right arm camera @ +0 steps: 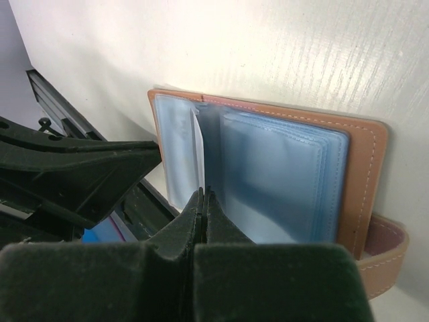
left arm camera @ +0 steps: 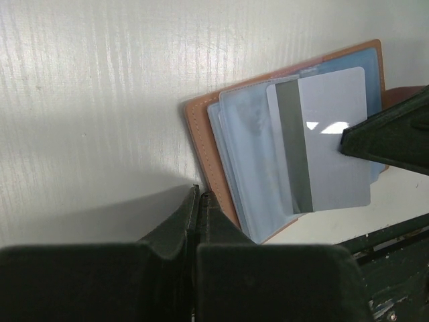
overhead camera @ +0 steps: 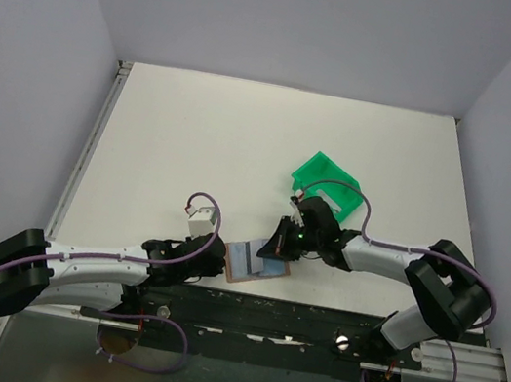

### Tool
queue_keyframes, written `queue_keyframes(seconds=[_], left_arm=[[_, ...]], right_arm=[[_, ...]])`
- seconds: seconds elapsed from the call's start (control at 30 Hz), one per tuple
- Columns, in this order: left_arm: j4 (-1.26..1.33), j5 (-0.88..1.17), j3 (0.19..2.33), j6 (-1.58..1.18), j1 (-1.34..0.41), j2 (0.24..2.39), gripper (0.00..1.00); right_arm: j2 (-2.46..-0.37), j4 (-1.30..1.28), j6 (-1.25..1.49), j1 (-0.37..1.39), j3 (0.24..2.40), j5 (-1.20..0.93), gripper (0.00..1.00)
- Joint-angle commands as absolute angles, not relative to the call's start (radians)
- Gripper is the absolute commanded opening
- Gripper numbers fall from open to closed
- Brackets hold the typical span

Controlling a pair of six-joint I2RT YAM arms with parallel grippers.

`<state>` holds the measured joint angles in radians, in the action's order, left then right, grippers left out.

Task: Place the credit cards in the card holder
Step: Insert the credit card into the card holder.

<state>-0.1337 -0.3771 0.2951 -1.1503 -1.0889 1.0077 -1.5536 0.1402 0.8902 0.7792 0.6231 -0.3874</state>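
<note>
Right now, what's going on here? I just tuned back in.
The right gripper is shut on a credit card, holding it over the open card holder. The card lies across the clear sleeves, not yet seated in one. The left gripper is shut, its tips at the holder's leather edge.

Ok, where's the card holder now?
In the top view the card holder lies open at the table's near edge, between the left hand and the right hand.
</note>
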Motion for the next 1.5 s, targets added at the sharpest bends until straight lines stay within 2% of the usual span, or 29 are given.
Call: queue_keyframes(seconds=[0.0, 0.57, 1.07, 1.13, 1.27, 1.47], left_arm=[[-0.161, -0.35, 0.276, -1.15, -1.095, 0.996, 0.0], [-0.152, -0.353, 0.278, -1.147, -1.095, 1.008, 0.0], [-0.152, -0.351, 0.273, -1.15, -1.095, 1.005, 0.0], [-0.156, -0.353, 0.272, -1.152, -1.095, 1.002, 0.0], [-0.161, -0.354, 0.267, -1.152, -1.095, 0.986, 0.0], [-0.16, -0.354, 0.264, -1.152, -1.095, 0.982, 0.0]], right_arm=[[-1.597, 0.198, 0.913, 0.782, 0.614, -0.397, 0.0], [-1.695, 0.261, 0.908, 0.839, 0.667, -0.512, 0.0], [-1.686, 0.261, 0.904, 0.848, 0.669, -0.523, 0.0], [-1.665, 0.23, 0.894, 0.848, 0.667, -0.499, 0.04], [-1.594, 0.143, 0.865, 0.85, 0.678, -0.447, 0.19], [-1.536, 0.019, 0.825, 0.848, 0.719, -0.407, 0.28]])
